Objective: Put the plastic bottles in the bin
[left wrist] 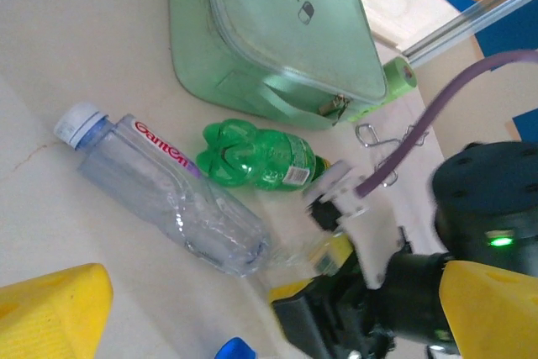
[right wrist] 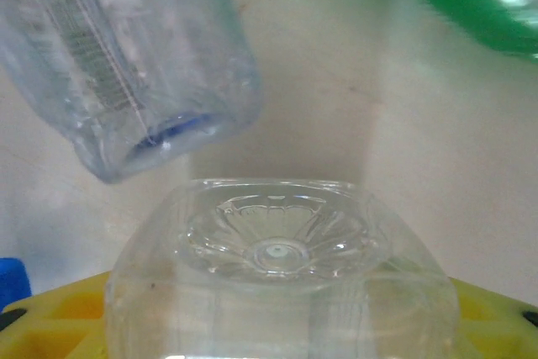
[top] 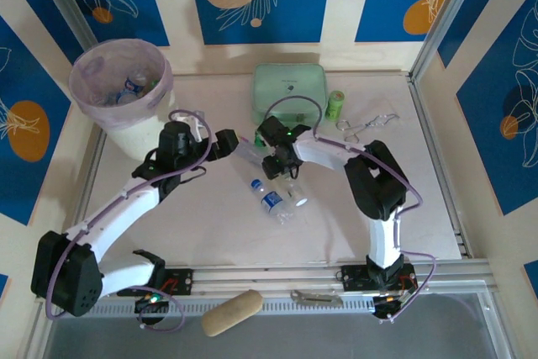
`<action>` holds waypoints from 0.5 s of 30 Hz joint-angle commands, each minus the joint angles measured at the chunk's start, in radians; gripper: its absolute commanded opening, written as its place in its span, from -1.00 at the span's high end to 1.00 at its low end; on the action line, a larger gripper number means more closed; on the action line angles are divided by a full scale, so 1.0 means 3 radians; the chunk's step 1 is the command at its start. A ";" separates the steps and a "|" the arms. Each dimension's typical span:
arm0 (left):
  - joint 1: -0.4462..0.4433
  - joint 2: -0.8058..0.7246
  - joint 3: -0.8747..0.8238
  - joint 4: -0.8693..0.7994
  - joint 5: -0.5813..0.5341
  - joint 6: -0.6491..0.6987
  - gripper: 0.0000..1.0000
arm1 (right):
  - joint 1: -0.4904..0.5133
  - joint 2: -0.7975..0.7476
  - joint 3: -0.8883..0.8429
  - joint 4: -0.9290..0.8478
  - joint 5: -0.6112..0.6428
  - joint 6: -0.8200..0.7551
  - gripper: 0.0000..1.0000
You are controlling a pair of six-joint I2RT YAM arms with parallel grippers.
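On the near rail lie a tan rounded cylinder (top: 231, 313) and a small flat metal piece (top: 318, 298). Beyond them, on the pale tabletop (top: 193, 224), a small clear plastic bottle with a blue cap and blue label (top: 271, 197) lies on its side between the two arms.

Just past it, the right gripper (top: 284, 167) is closing on a clear plastic bottle with a ribbed flower-shaped base (right wrist: 277, 250). That bottle sits between its yellow fingers (right wrist: 496, 313), base pointing outward. The left gripper (top: 225, 145) hovers beside it with its jaws spread wide, holding nothing.

Ahead of the left gripper, a dented clear bottle with a pale cap and red lettering (left wrist: 160, 195) lies on the table. A crumpled green plastic bottle (left wrist: 256, 157) lies just beyond its base end.

Farther back sits a flat mint-green zip case (top: 290, 90). To its right are a small light-green cylinder and some wire clips (top: 370, 124).

At the far left stands the round cream bin with a pinkish bag over its rim (top: 80, 81), with several bottles inside (top: 134, 86).
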 commanded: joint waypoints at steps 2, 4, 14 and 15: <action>-0.0101 0.0050 0.0156 -0.0075 0.0013 0.0151 -0.99 | -0.0205 -0.0548 -0.0189 0.0281 -0.0239 0.0226 -0.11; -0.0164 0.0081 0.0177 -0.0063 0.0029 0.0215 -1.00 | -0.0332 -0.0771 -0.0303 0.0386 -0.0444 0.0371 -0.09; -0.0720 0.0466 0.0268 0.0388 0.0204 0.0276 -0.98 | -0.1056 -0.1747 -0.0996 0.1039 -0.1190 0.1449 0.00; -0.0792 0.0525 0.0293 0.0465 0.0236 0.0268 -0.98 | -0.1087 -0.1847 -0.1081 0.1124 -0.1209 0.1555 0.01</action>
